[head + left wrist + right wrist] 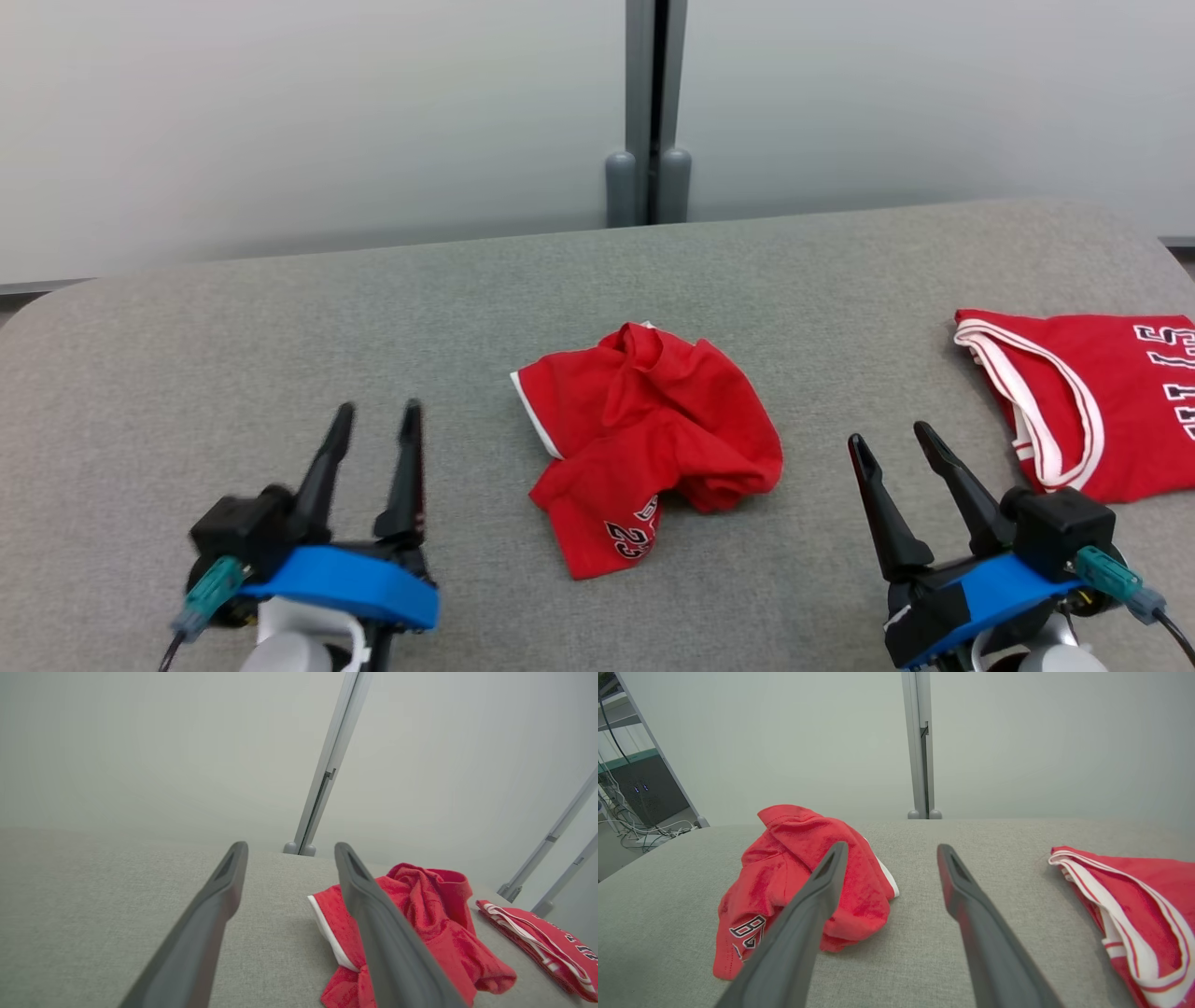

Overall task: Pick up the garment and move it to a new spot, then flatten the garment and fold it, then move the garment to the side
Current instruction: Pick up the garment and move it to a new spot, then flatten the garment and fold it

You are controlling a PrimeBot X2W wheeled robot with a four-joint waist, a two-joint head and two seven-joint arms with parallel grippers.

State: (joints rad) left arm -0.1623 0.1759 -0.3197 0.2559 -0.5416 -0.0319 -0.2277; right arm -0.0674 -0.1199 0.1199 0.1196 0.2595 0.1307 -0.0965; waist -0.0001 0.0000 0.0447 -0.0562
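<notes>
My left pincer point(378, 405) and right pincer point(888, 433) are standing apart, empty. The garment point(644, 448) is looking soft, light, crumpled; I'm aiming for its fold at right.

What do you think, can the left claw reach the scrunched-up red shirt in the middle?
Probably yes. The left gripper is open and holds nothing, and just bare grey surface lies between it and the crumpled red garment. The other red jersey lies far off to the right.

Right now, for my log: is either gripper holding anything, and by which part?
Nothing held: left gripper and right gripper open, clear of the crumpled red garment.
</notes>
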